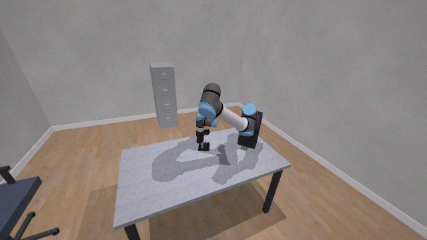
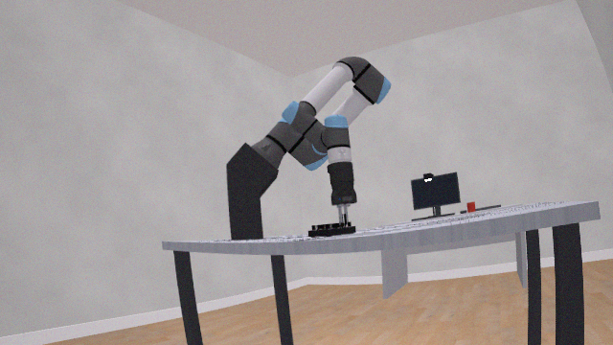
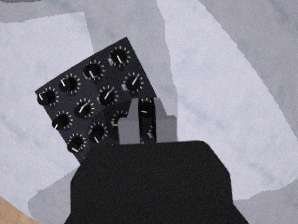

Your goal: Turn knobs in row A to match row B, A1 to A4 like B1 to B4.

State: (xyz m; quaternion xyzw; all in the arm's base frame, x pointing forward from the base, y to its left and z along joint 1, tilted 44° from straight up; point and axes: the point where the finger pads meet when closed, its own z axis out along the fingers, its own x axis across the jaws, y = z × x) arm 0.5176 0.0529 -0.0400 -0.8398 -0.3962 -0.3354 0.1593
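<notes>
The knob box [image 1: 205, 147] [image 2: 326, 232] [image 3: 60, 106] is a small black box with three rows of black knobs, each with a white line. It stands flat on the grey table [image 1: 150, 200] [image 2: 431, 235] [image 3: 233, 63] near the robot's base. My gripper [image 1: 201, 143] [image 2: 343, 221] [image 3: 146, 109] points straight down. It is shut on a knob at one corner of the box, the end knob of an outer row. That knob's line shows between the fingers. The printed names are too small to read.
The arm's dark base pedestal [image 1: 250, 133] [image 2: 246, 192] stands on the table beside the box. A monitor [image 2: 435, 190] and a small red object [image 2: 471, 206] stand far off. A filing cabinet [image 1: 163, 95] and a chair [image 1: 17, 200] stand on the floor.
</notes>
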